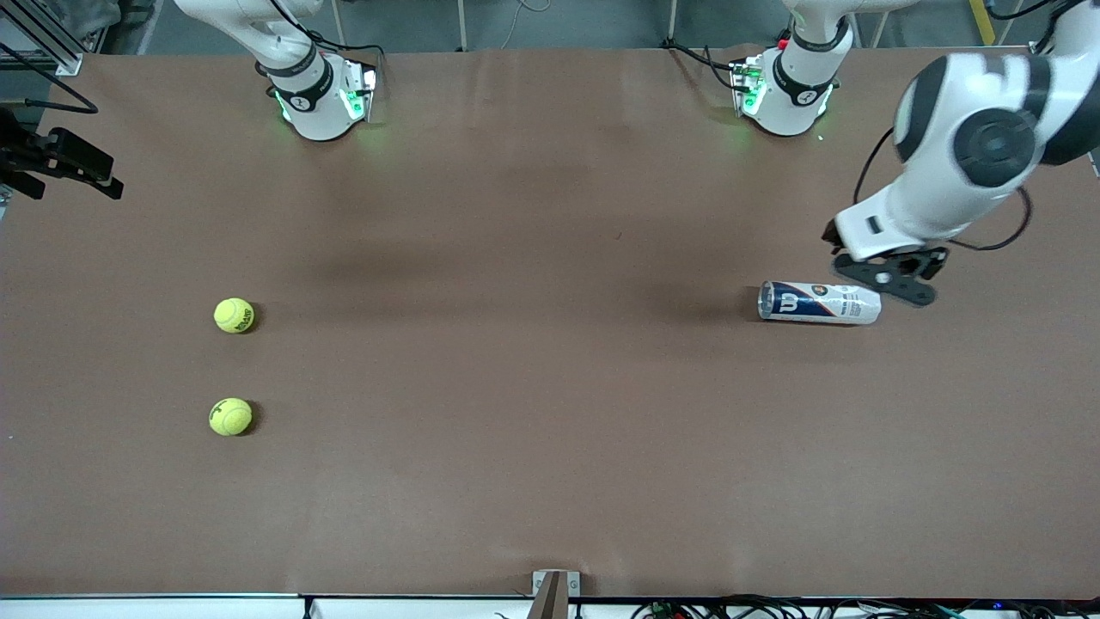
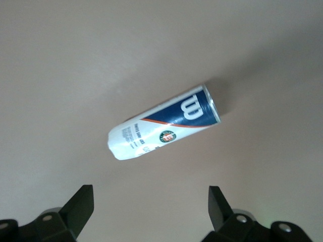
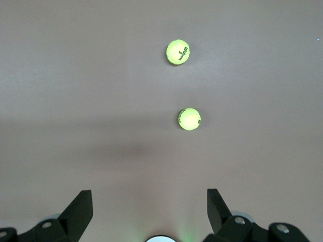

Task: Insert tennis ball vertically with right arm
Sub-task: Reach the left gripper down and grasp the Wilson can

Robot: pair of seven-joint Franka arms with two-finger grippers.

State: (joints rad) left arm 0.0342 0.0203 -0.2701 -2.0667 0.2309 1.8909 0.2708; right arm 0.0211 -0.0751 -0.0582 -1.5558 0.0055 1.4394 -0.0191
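Both grippers read wide open and empty on my feeds. Right gripper [image 3: 150, 212] shows in its own wrist view, fingers [image 3: 81, 209] spread apart, hanging over bare brown table [image 1: 516, 387] with two tennis balls below it; in the front view I can find that gripper at the left edge, and the right arm [image 1: 292, 69] rising from its green-lit base. Working across the front view from the right arm's end: the black right gripper [image 1: 60, 159] pokes in at the table edge; next come the two yellow-green balls, well apart from each other. The farther tennis ball [image 1: 234, 315] carries dark lettering I cannot read from the front; the nearer tennis ball [image 1: 230, 417] shows a dark mark. In the right wrist view one ball reads "Wilson" with a "3" under it; the other's print is too small for me. A long stretch of table separates the balls from the can. Toward the left arm's end lies the tennis ball can [image 1: 819, 303], on its side, white with a navy band bearing a large "W" logo, a small round emblem and fine print I cannot make out. Left gripper [image 2: 151, 212] hovers over the can's white end, fingers splayed, touching nothing. A small bracket [image 1: 555, 593] sits at the table's nearest edge.
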